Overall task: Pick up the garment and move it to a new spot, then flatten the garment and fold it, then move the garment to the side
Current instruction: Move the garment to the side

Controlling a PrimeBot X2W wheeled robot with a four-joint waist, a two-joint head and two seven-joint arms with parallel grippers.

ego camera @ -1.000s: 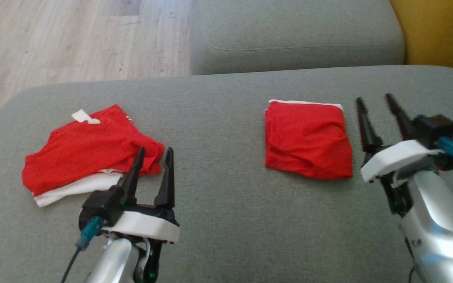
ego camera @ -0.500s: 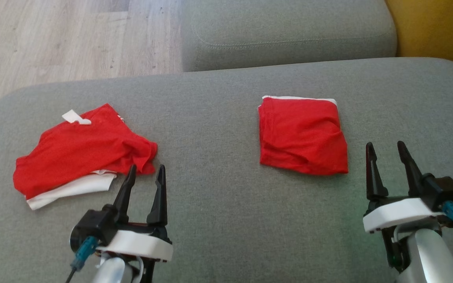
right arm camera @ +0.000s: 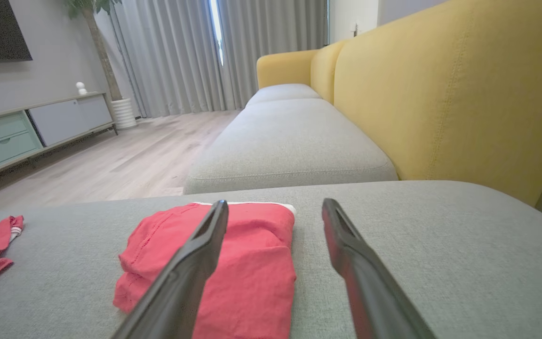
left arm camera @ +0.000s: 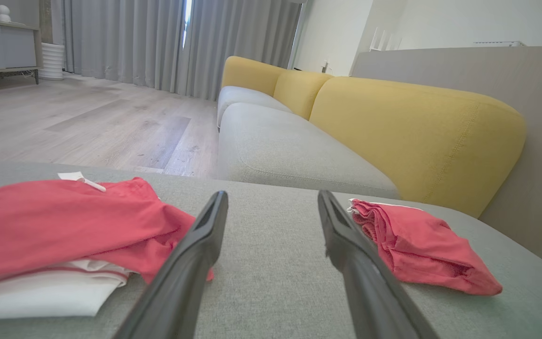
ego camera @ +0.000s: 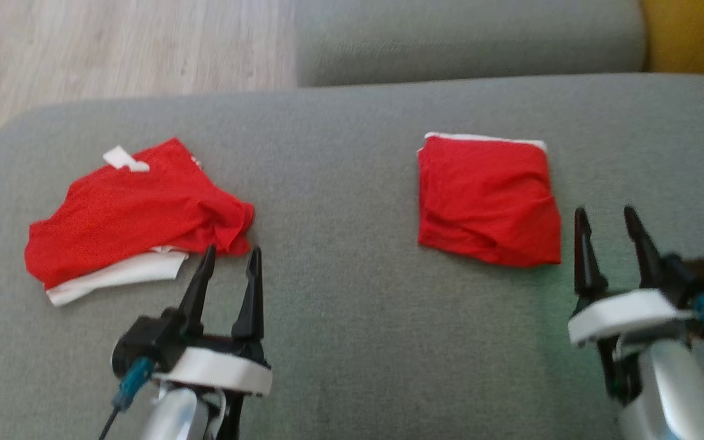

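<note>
A loosely rumpled red garment [ego camera: 132, 214] with a white layer under it lies on the left of the grey cushion [ego camera: 340, 183]; the left wrist view has this garment [left arm camera: 54, 221] at its left. A second red garment [ego camera: 486, 198], folded into a neat square, rests on the right, and the folded square [right arm camera: 257, 263] lies just ahead in the right wrist view. My left gripper [ego camera: 233, 250] is open, its tips just short of the rumpled garment's near right corner. Open and empty, my right gripper [ego camera: 605, 211] stands just right of the folded square's near corner.
Beyond the cushion is a second grey seat [ego camera: 468, 36] with a yellow backrest [left arm camera: 417, 136] on the right. Wooden floor [ego camera: 113, 49] lies past the cushion's far left edge. The cushion's middle strip between the two garments is bare fabric.
My right gripper has drawn back from beside the folded square toward the cushion's near side. The left gripper has pulled back a little from the rumpled garment. The head camera has shifted.
</note>
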